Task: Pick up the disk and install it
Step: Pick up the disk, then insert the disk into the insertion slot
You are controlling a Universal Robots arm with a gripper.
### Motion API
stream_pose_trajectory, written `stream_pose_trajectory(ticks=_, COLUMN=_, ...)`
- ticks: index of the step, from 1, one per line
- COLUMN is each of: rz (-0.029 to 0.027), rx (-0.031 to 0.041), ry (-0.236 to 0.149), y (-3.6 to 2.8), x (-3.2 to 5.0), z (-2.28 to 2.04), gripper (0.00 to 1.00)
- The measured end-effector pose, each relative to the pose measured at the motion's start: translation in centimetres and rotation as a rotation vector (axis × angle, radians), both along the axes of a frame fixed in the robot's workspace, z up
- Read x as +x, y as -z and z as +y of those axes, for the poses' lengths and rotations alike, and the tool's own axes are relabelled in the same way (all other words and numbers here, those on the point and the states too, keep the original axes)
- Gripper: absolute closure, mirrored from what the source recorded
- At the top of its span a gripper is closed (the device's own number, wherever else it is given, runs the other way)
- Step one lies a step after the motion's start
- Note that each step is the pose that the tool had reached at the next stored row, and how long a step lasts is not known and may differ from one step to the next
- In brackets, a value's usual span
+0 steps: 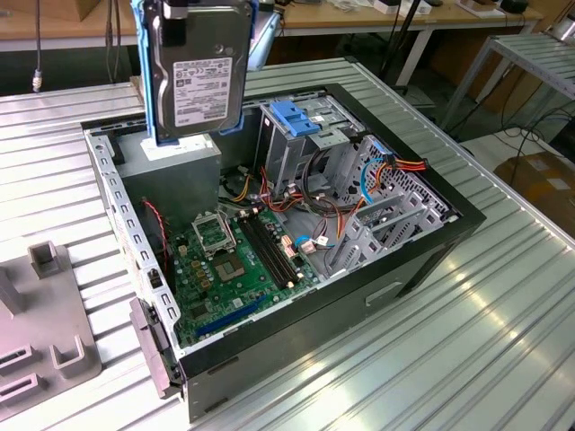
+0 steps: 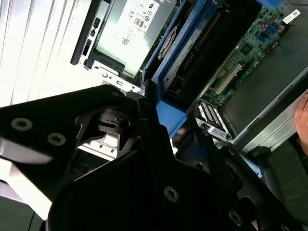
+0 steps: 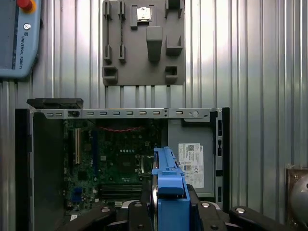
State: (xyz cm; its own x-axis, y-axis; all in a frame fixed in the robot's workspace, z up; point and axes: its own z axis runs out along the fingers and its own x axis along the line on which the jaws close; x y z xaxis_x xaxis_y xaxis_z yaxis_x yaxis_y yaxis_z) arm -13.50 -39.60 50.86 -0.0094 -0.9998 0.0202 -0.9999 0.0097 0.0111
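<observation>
The ribbed metal desk (image 1: pixel 449 359) carries an open computer case (image 1: pixel 296 328) lying on its side, its green board (image 1: pixel 235 262) showing (cables (image 1: pixel 314 211) tangle beside the drive cage (image 1: pixel 296 135)). A grey holder plate (image 1: pixel 40 346) lies on the exterior view's left. The disk (image 1: pixel 199 76) hangs upright over the case, near its grey power box (image 1: pixel 171 175), with the jaws clamped on its blue rail (image 3: pixel 169 192).

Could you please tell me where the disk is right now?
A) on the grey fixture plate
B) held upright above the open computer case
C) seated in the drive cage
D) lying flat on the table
B: the disk hangs upright over the open computer case, clamped in the gripper.
</observation>
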Motion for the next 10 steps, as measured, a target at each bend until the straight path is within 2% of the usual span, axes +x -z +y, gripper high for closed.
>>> stream_pose_trajectory(ticks=2, rz=-0.0001, rx=-0.0006, ry=0.000, y=0.04, x=0.36, z=0.00, gripper=0.63)
stream_pose_trajectory(ticks=10, rz=0.0000, rx=-0.0006, ry=0.000, y=0.03, x=0.46, z=-0.13, gripper=0.63)
